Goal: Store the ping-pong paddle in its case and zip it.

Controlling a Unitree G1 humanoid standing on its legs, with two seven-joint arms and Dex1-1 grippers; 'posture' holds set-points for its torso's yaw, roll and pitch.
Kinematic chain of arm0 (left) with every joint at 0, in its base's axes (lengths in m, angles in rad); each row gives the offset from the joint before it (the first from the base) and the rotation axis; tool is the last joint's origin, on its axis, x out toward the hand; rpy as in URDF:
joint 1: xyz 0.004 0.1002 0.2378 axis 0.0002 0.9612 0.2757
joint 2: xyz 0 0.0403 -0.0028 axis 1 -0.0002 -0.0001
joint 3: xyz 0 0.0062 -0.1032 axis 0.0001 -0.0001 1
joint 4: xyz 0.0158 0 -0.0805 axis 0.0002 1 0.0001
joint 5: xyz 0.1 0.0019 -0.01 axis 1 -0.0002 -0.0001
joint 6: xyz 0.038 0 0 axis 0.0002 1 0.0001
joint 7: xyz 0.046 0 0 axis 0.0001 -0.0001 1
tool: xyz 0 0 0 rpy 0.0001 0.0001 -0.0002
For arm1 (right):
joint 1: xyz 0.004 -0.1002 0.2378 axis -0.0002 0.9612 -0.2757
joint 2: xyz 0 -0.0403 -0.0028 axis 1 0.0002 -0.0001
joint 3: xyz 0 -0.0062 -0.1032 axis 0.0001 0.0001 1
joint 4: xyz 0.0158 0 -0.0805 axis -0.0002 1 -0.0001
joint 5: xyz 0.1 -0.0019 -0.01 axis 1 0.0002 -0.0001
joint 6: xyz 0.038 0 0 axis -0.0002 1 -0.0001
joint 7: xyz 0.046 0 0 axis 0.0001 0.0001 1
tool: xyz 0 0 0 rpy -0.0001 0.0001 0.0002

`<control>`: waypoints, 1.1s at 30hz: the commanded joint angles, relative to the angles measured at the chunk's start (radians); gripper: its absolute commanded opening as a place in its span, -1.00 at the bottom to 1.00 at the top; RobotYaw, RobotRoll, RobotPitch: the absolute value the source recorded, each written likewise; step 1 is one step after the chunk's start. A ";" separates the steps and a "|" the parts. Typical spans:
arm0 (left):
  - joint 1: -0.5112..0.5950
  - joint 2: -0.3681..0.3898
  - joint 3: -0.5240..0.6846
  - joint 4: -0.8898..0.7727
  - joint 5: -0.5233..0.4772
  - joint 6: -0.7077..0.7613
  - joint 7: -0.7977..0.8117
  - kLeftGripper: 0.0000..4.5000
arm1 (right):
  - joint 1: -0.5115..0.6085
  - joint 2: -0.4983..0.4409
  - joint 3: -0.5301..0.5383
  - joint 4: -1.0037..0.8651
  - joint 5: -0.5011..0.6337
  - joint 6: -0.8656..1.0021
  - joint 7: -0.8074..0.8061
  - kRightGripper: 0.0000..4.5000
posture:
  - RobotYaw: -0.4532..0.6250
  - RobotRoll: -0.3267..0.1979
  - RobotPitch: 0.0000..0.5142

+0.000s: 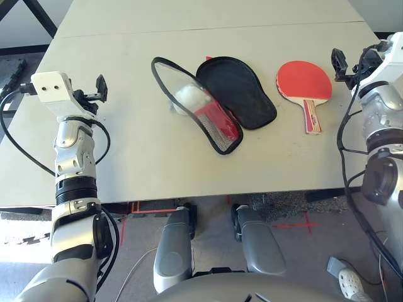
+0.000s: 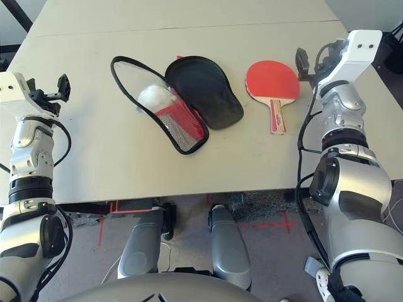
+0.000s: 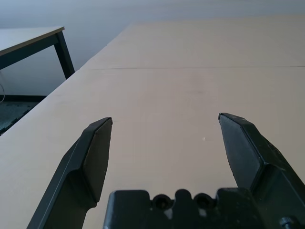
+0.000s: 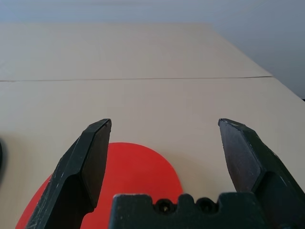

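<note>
The ping-pong paddle [image 1: 304, 82] lies flat on the table right of centre, red face up, its striped wooden handle [image 1: 312, 116] pointing toward the near edge. The case [image 1: 236, 91] lies open at the table's middle, black lining up on one half; the other half [image 1: 195, 107] shows mesh with red fabric and something white under it. My right gripper [image 4: 164, 148] hovers open just right of the paddle, whose red face [image 4: 131, 171] shows below its fingers. My left gripper [image 3: 164, 143] is open above bare table at the far left, well away from the case.
The table [image 1: 157, 157] is pale beige with a seam across its far part. Its near edge runs just beyond my knees, and bare tabletop lies between the case and my left arm. A second table [image 3: 28, 40] stands off to the left.
</note>
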 commanded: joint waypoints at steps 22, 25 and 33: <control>-0.165 0.155 -0.095 -0.240 -0.139 0.286 -0.330 1.00 | 0.033 -0.032 0.004 0.010 -0.010 0.033 0.017 0.98 | 0.00 0.25 -0.30; -0.180 0.173 -0.149 -0.369 -0.191 0.403 -0.408 1.00 | 0.033 -0.026 0.014 0.006 -0.017 0.046 0.016 0.98 | 0.00 0.25 -0.29; -0.188 0.162 -0.295 -0.642 -0.309 0.640 -0.541 1.00 | 0.028 0.003 0.024 -0.022 0.002 0.099 0.051 0.98 | -0.03 0.25 -0.28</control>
